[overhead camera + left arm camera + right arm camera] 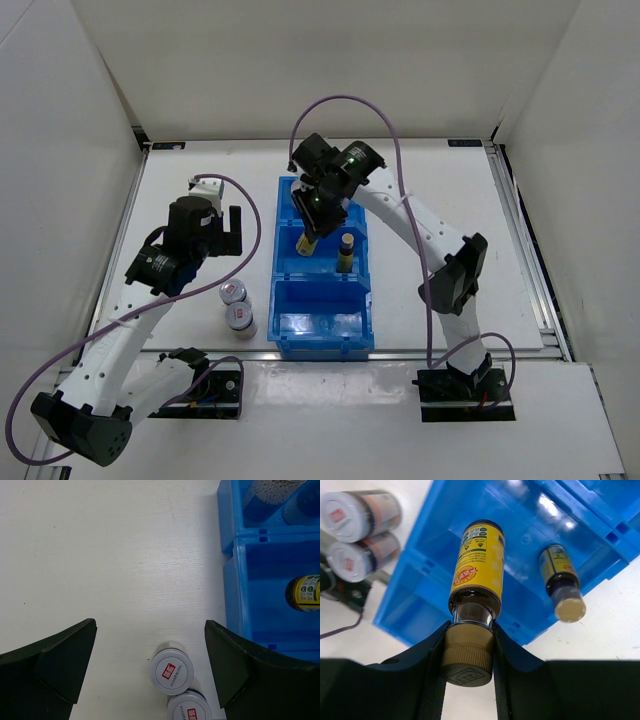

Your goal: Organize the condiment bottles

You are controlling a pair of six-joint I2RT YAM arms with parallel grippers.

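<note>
My right gripper [312, 225] is shut on the tan cap of a slim yellow bottle [476, 570] and holds it over the middle compartment of the blue bin [322, 345]. The second yellow bottle [346, 252] stands in that compartment, to the right. Two squat silver-topped bottles with red marks [232, 292] [240, 316] stand touching on the table left of the bin. My left gripper [150, 630] is open and empty above the table, with the squat bottles [171, 671] just nearer between its fingers. Two white-and-blue bottles [267, 497] show in the bin's far compartment.
The bin's near compartment [300, 322] holds nothing that I can see. White walls enclose the table at the left, back and right. The right arm's purple cable loops above the bin's far end [345, 100].
</note>
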